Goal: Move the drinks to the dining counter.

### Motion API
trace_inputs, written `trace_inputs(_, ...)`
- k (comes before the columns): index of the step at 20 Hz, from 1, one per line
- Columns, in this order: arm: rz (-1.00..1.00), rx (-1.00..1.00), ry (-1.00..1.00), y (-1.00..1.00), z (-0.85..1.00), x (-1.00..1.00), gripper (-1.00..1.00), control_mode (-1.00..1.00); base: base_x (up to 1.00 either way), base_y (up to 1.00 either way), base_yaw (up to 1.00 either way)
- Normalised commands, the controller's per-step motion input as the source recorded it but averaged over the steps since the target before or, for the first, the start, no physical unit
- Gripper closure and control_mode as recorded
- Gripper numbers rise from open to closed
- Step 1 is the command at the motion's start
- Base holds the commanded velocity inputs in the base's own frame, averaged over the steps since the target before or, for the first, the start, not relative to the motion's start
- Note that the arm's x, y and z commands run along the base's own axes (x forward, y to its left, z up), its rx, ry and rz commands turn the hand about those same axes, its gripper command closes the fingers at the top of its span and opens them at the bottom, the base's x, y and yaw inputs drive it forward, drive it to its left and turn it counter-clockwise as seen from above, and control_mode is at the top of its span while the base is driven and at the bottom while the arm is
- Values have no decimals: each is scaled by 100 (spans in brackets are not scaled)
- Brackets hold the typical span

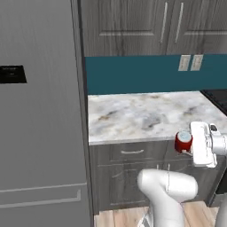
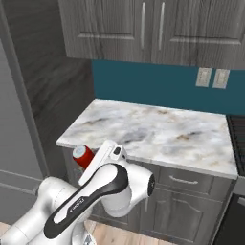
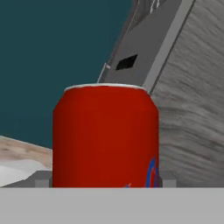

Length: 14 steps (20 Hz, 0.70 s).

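My gripper [image 1: 185, 143] is shut on a small red soda can [image 1: 182, 139] with a silver top, one of the drinks. It holds the can in the air, just off the front edge of the narrow marble counter [image 1: 142, 116] and level with the drawers. The right base view shows the red can [image 2: 83, 156] sticking out left of my white hand, off the counter's near corner. Up close in the hand view, the can [image 3: 105, 131] stands upright between the two fingertips [image 3: 42, 179]. The dining counter is out of view.
A tall grey fridge [image 1: 40, 111] stands left of the counter. The teal backsplash [image 1: 146, 73] carries two outlets, with dark wood cabinets [image 1: 133, 26] above. A black stove [image 2: 238, 139] edge borders the counter on the right. Grey drawers [image 1: 131, 153] sit below.
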Motion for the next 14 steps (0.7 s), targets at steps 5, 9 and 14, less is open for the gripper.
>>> trace_inputs(5, 0, 0, 0, 0, 0, 0, 100, 100, -44, -91, -29)
trace_inputs(9, 0, 0, 0, 0, 0, 0, 100, 100, 0, -83, -54)
trace_inputs(14, 0, 0, 0, 0, 0, 0, 100, 100, 0, -65, -61)
